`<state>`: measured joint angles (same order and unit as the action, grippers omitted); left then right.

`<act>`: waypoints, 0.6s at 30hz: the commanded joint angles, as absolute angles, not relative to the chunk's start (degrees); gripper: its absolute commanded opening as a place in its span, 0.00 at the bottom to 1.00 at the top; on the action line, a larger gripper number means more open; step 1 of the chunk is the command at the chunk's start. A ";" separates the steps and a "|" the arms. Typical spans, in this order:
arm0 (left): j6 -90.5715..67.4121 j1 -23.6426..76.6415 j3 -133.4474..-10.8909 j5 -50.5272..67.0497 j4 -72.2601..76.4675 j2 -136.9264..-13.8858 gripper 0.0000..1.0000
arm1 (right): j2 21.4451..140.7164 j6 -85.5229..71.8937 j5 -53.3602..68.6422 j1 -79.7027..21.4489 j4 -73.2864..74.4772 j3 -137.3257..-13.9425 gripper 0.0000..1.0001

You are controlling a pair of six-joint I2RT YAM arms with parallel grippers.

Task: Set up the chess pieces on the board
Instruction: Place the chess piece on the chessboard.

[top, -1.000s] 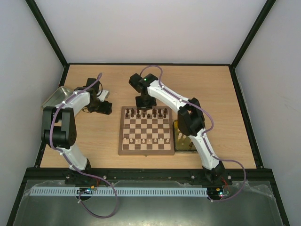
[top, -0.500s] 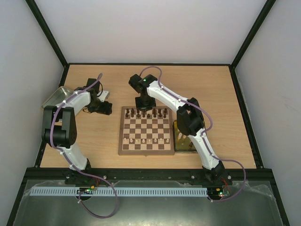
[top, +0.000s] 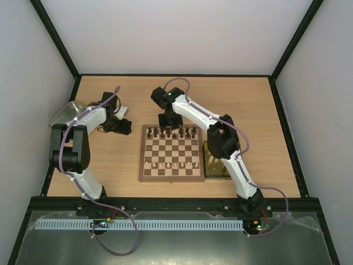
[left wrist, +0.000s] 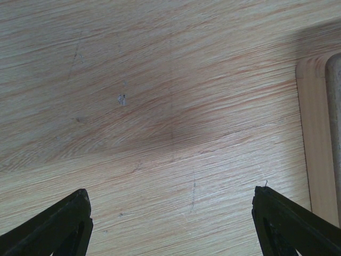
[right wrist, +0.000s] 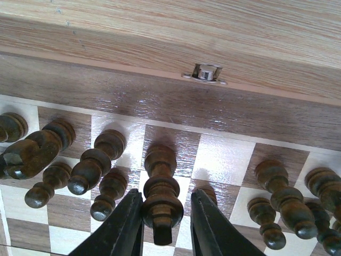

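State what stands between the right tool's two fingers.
A dark chess piece, upright on the board's far row; the right wrist view shows it. Whether the fingers touch it is unclear.

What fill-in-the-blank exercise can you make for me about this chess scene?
1. The right gripper straddles a ____ chess piece at the board's far edge.
2. The pale pieces stand on the board's ____ side, toward the arms' bases.
3. The left gripper hangs with ____ jaws over bare table.
Missing words: dark; near; open.
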<state>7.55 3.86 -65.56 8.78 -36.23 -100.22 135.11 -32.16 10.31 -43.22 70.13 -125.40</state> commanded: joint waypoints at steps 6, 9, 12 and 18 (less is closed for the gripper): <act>8.03 4.13 -66.02 9.14 -36.39 -100.46 0.82 | 135.17 -31.97 9.71 -43.58 70.09 -125.23 0.19; 8.02 4.13 -65.92 9.14 -36.38 -100.50 0.83 | 135.35 -32.06 9.69 -43.59 70.02 -125.19 0.16; 8.06 4.13 -65.92 9.14 -36.34 -100.37 0.83 | 135.20 -32.15 9.33 -43.68 69.88 -125.16 0.15; 8.00 4.13 -65.94 9.10 -36.27 -100.45 0.83 | 134.92 -32.34 8.48 -43.66 70.07 -125.38 0.13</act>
